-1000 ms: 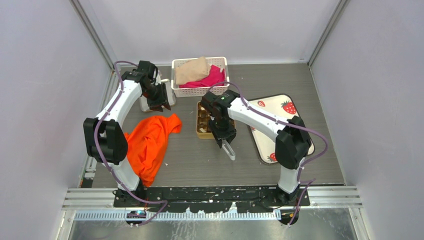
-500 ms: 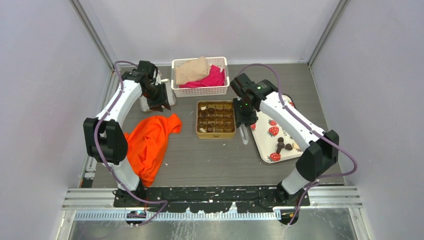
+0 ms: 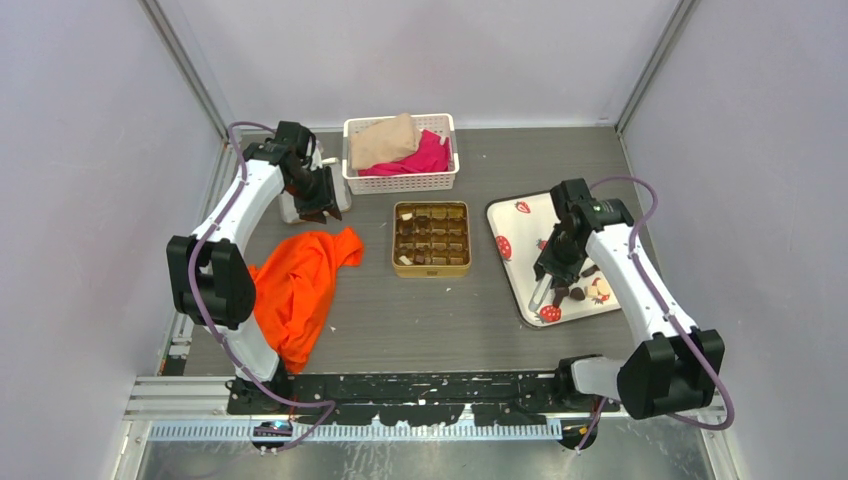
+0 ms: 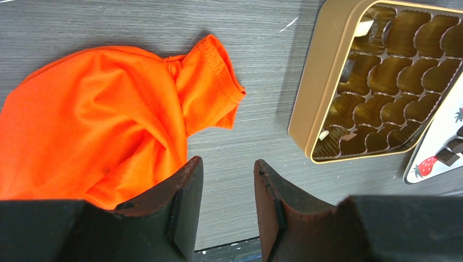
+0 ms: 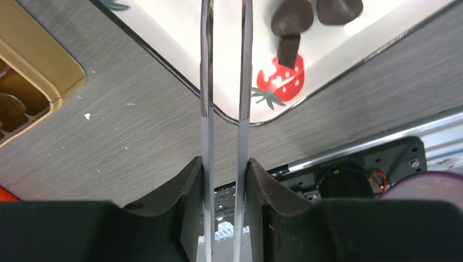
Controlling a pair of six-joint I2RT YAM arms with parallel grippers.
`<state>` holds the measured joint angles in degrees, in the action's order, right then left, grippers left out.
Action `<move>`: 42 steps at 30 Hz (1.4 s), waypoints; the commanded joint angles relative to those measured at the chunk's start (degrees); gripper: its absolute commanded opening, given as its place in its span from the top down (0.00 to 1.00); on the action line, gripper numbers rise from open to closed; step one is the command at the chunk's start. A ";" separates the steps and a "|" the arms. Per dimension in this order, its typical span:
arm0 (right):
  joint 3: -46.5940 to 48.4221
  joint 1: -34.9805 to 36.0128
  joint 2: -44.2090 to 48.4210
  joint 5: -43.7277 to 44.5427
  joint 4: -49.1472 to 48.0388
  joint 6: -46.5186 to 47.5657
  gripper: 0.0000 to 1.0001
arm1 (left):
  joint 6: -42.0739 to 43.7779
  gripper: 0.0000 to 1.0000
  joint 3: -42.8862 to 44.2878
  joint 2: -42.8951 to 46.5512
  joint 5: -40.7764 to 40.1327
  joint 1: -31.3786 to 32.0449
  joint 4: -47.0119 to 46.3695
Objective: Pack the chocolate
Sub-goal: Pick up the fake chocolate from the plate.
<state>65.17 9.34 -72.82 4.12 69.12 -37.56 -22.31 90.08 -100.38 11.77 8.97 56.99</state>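
Farthest left, the left gripper (image 3: pixel 318 208) hangs at the back of the table beside the white basket (image 3: pixel 400 183). Its fingers (image 4: pixel 185 202) stand moderately apart with nothing between them. Below it lies the orange cloth (image 3: pixel 300 280), well apart from anything the task needs.

At the middle sits the gold tin (image 3: pixel 431 270). In the left wrist view most of its brown cells look empty, though I cannot tell this for every cell.

To the right is the strawberry-print tray (image 3: pixel 522 275), and on its near part lies the loose chocolate (image 3: pixel 562 294). The right gripper (image 3: pixel 553 270) is over this tray, clamped on a pair of metal tweezers (image 5: pixel 224 82). The blades run parallel with a narrow gap between them.

Seen from the right wrist, the blades cross the tray's near-left corner and run out of the top of the view, so the tips are not shown there. The dark pieces (image 5: pixel 292 19) lie just to the right of the blades, not between them. One oblong piece (image 5: pixel 288 50) has its long axis roughly along the blades.

By my judgement the coming move is a short shift to the right, then a descent so the blades straddle one piece. This arm is by far the nearer. The tray's raised rim is close on the near side and the pieces sit almost touching, so a neighbour could be nudged. Tray and tin are near each other with bare table between, leaving open room to carry a piece across.
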 commanded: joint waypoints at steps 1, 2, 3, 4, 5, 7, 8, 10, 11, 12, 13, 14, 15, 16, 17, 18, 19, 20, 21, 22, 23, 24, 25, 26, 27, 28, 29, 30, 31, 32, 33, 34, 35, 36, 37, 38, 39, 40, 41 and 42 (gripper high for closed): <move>-2.82 -0.95 4.04 -0.71 1.06 -5.35 0.68 | 0.20 0.59 0.10 2.71 0.98 -0.45 -1.18; -3.56 -1.24 4.79 -0.89 1.20 -5.89 0.66 | 0.24 0.60 -0.03 2.76 0.97 -0.45 -1.25; -4.34 -1.45 5.47 -1.15 1.34 -6.43 0.64 | 0.32 0.59 -0.14 2.81 0.97 -0.45 -1.27; -5.02 -1.69 6.02 -1.43 1.63 -7.07 0.63 | 0.37 0.59 -0.24 2.82 0.94 -0.45 -1.26; -5.79 -1.70 6.55 -1.75 1.77 -7.60 0.62 | 0.41 0.59 -0.26 2.78 0.97 -0.45 -1.27; -7.27 -1.78 7.60 -2.64 2.22 -8.83 0.62 | 0.42 0.59 -0.18 2.71 0.97 -0.45 -1.27; -8.04 -1.80 8.17 -3.11 2.36 -9.40 0.62 | 0.42 0.60 -0.17 2.73 1.05 -0.45 -1.34; -9.48 -1.84 9.59 -3.33 2.74 -10.44 0.62 | 0.42 0.59 -0.13 2.73 1.07 -0.45 -1.37; -10.16 -1.87 10.37 -4.34 3.04 -10.91 0.62 | 0.42 0.59 -0.02 2.65 1.14 -0.45 -1.36; -11.06 -1.83 11.10 -5.56 3.28 -11.28 0.62 | 0.42 0.59 0.00 2.58 1.19 -0.45 -1.36; -11.65 -1.87 11.70 -5.96 3.59 -11.73 0.62 | 0.44 0.59 0.08 2.51 1.23 -0.45 -1.36; -12.17 -1.87 12.44 -6.11 4.05 -12.10 0.62 | 0.38 0.59 0.17 2.48 1.27 -0.45 -1.36; -12.59 -1.82 13.16 -6.36 4.41 -12.28 0.62 | 0.34 0.59 0.18 2.40 1.34 -0.45 -1.42; -12.80 -1.81 13.93 -6.14 5.04 -12.66 0.62 | 0.26 0.59 0.26 2.34 1.48 -0.45 -1.40; -12.97 -1.82 14.90 -6.11 5.48 -12.85 0.61 | 0.17 0.59 0.31 2.23 1.56 -0.49 -1.40; -13.11 -1.80 15.55 -6.16 5.87 -13.04 0.61 | 0.09 0.59 0.35 2.14 1.59 -0.45 -1.51; -13.13 -1.79 15.91 -6.12 6.37 -13.14 0.61 | 0.01 0.59 0.36 2.06 1.67 -0.45 -1.53; -13.24 -1.85 16.19 -6.45 6.89 -13.15 0.61 | -0.06 0.59 0.43 1.98 1.80 -0.45 -1.60; -13.41 -1.79 16.31 -6.71 7.27 -13.26 0.61 | -0.10 0.59 0.51 1.87 1.88 -0.45 -1.62; -13.63 -1.81 16.63 -7.26 7.41 -13.40 0.61 | -0.18 0.59 0.53 1.81 1.93 -0.45 -1.62; -14.04 -1.80 17.00 -8.12 7.31 -13.49 0.60 | -0.26 0.59 0.61 1.77 1.94 -0.45 -1.69; -14.48 -1.78 17.35 -9.15 7.14 -13.56 0.60 | -0.36 0.59 0.62 1.69 2.00 -0.45 -1.75; -14.94 -1.78 17.62 -10.13 6.98 -13.53 0.59 | -0.41 0.60 0.62 1.63 1.96 -0.45 -1.83; -15.38 -1.79 17.90 -11.01 6.91 -13.33 0.59 | -0.45 0.59 0.62 1.55 2.10 -0.45 -1.86; -15.68 -1.79 18.04 -11.65 7.09 -13.08 0.59 | -0.53 0.59 0.69 1.46 2.11 -0.45 -1.92; -15.90 -1.71 18.08 -12.02 7.39 -12.70 0.58 | -0.61 0.59 0.70 1.38 2.12 -0.45 -1.92; -16.18 -1.64 18.05 -12.37 7.70 -12.30 0.57 | -0.78 0.59 0.71 1.33 2.19 -0.45 -2.09; -16.47 -1.61 17.98 -12.56 7.88 -11.84 0.56 | -0.87 0.59 0.71 1.21 2.39 -0.45 -2.17; -16.60 -1.61 17.98 -12.18 8.28 -11.57 0.56 | -0.97 0.60 0.71 1.11 2.52 -0.45 -2.34; -16.70 -1.65 18.02 -11.71 8.49 -11.28 0.56 | -1.11 0.59 0.71 1.00 2.66 -0.45 -2.40; -16.79 -1.66 17.92 -11.08 8.77 -11.08 0.56 | -1.22 0.59 0.71 0.91 2.77 -0.45 -2.55; -16.89 -1.61 17.85 -10.71 8.84 -10.86 0.56 | -1.31 0.59 0.77 0.81 2.90 -0.45 -2.66; -16.94 -1.62 17.66 -10.40 8.84 -10.70 0.56 | -1.41 0.59 0.79 0.72 3.10 -0.40 -2.75; -17.24 -1.61 17.44 -10.21 8.54 -10.51 0.56 | -1.49 0.59 0.80 0.59 3.21 -0.36 -2.81; -17.56 -1.62 17.26 -10.08 7.95 -10.25 0.56 | -1.51 0.60 0.85 0.50 3.37 -0.36 -2.85; -17.80 -1.63 16.72 -9.31 7.55 -9.82 0.57 | -1.56 0.59 0.88 0.41 3.35 -0.36 -2.85; -17.94 -1.63 16.28 -8.89 7.07 -9.38 0.57 | -1.60 0.59 0.88 0.36 3.30 -0.36 -2.84; -17.95 -1.61 15.56 -8.54 6.57 -8.96 0.57 | -1.60 0.60 1.00 0.28 3.38 -0.36 -2.84; -17.97 -1.61 14.91 -8.07 6.15 -8.45 0.58 | -1.58 0.59 0.98 0.27 3.43 -0.36 -2.83; -17.97 -1.65 14.28 -7.62 5.81 -8.03 0.58 | -1.53 0.60 1.02 0.19 3.38 -0.36 -2.78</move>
<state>47.09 7.75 -56.82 -5.78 76.64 -47.92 -23.59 89.97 -100.38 13.80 8.97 55.99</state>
